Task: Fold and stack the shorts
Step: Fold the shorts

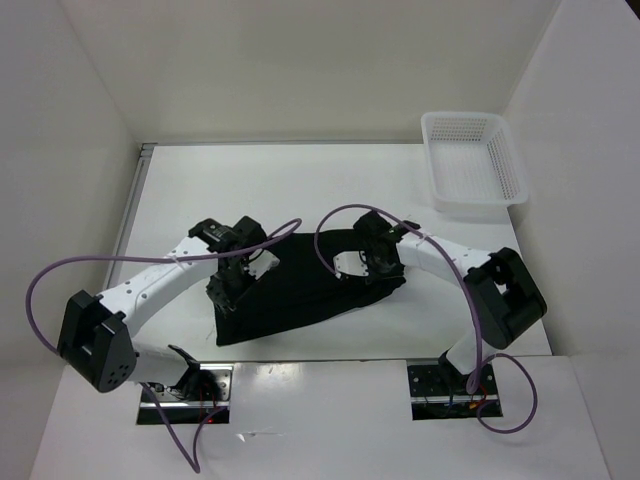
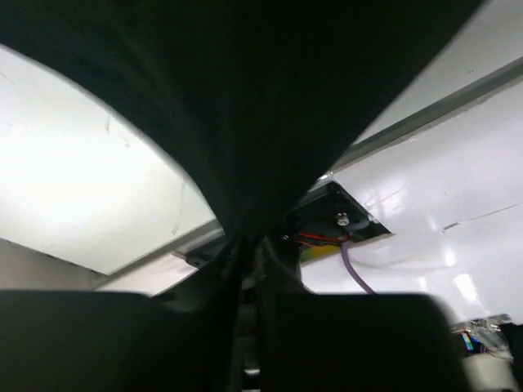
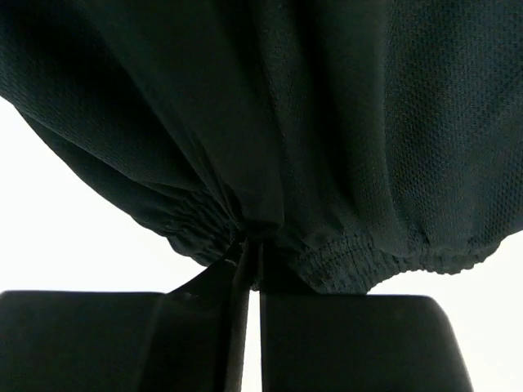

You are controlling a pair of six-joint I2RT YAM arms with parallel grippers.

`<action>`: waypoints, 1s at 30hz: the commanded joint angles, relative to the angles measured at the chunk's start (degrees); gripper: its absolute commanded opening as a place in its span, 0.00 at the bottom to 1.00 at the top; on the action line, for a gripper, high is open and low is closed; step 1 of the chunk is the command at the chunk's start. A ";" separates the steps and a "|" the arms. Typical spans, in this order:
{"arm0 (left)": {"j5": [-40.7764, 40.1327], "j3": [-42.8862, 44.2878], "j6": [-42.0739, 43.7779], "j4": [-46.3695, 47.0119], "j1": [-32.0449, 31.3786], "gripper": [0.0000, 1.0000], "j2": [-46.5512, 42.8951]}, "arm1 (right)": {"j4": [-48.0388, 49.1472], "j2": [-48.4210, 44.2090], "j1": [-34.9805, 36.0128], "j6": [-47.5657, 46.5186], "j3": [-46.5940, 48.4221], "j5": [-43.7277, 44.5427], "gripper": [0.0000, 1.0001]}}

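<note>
Our left pincer (image 2: 248, 265) and right pincer (image 3: 250, 257) each clamp the black shorts (image 1: 300, 292). The cloth looks soft, light and droopy; we judge the elastic waistband (image 3: 359, 260) the firmest hold.

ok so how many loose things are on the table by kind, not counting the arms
black shorts: 1
white mesh basket: 1
total: 2
</note>
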 commanded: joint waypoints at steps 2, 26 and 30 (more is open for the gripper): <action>-0.12 -0.39 0.19 -3.83 -0.32 0.31 1.86 | -0.30 -2.37 1.33 -1.70 -0.35 4.22 0.14; 2.85 18.41 0.19 27.45 31.94 0.52 21.89 | -8.58 -9.40 -0.60 5.41 8.62 -12.83 0.79; 8.21 22.54 0.19 26.93 33.87 0.52 29.88 | -2.77 -5.62 -2.10 7.97 8.61 -14.41 0.79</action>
